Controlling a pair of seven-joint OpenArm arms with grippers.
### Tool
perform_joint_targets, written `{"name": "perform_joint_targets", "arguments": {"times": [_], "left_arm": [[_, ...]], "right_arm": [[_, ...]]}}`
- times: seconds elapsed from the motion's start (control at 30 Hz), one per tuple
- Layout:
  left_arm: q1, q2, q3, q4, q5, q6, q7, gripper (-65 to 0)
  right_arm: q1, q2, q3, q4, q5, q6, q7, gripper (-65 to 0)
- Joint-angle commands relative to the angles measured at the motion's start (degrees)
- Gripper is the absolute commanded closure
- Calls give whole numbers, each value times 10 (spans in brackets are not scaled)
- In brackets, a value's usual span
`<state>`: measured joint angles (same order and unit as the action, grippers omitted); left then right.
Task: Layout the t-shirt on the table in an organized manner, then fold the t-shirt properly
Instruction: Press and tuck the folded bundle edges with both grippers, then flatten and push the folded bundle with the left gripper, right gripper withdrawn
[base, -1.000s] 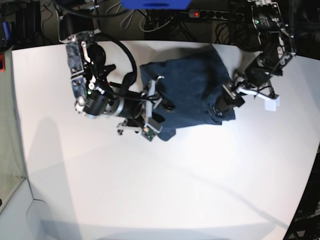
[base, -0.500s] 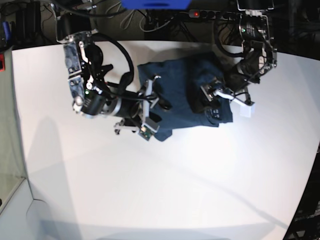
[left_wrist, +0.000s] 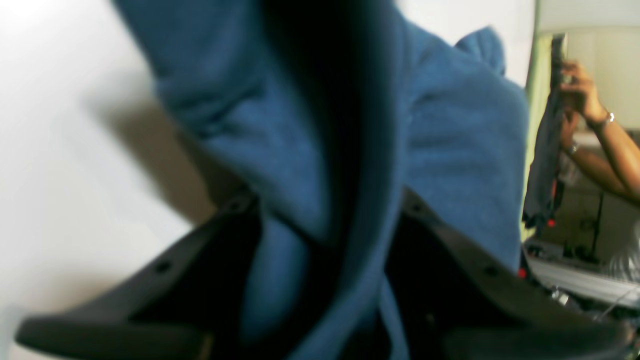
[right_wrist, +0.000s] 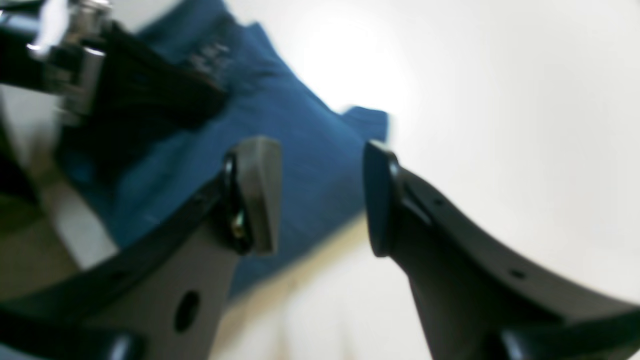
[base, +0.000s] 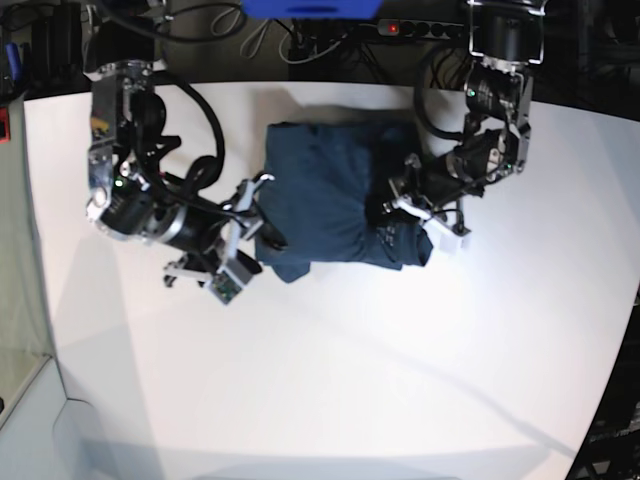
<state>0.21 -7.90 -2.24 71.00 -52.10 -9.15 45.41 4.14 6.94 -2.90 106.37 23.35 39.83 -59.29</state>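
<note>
The dark navy t-shirt (base: 330, 190) lies bunched in a rough block on the white table (base: 320, 380), toward the back. My left gripper (base: 392, 212) sits at the shirt's right side. In the left wrist view a thick fold of the t-shirt (left_wrist: 450, 140) runs down between the jaws of this gripper (left_wrist: 325, 250), which is shut on it. My right gripper (base: 262, 215) is at the shirt's left edge. Seen from the right wrist, that gripper (right_wrist: 317, 200) stands open with nothing between its fingers, just above the t-shirt (right_wrist: 300, 145).
A power strip (base: 395, 28) with a red light and cables lie behind the table's back edge. A blue object (base: 310, 8) sits at the top. A person (left_wrist: 595, 130) stands beyond the table in the left wrist view.
My left gripper has swept left over the shirt and closed on a fold, carrying the right side over. The shirt has bunched and slid left. The right arm has drawn back to the left.
</note>
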Motion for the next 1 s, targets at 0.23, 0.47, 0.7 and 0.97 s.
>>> {"name": "perform_joint_targets", "arguments": {"times": [0.23, 0.47, 0.7, 0.97], "left_arm": [[-79, -72, 168, -34, 36, 30, 36, -153], [-210, -92, 336, -31, 172, 29, 35, -153], [-287, -48, 470, -34, 303, -85, -8, -155], [-286, 21, 518, -46, 511, -207, -63, -156]], "right_arm": [[-40, 13, 156, 72, 10, 2, 6, -277], [-91, 19, 254, 81, 10, 2, 6, -275], [-144, 15, 316, 81, 11, 2, 6, -274], [-190, 6, 368, 81, 11, 2, 10, -274]]}}
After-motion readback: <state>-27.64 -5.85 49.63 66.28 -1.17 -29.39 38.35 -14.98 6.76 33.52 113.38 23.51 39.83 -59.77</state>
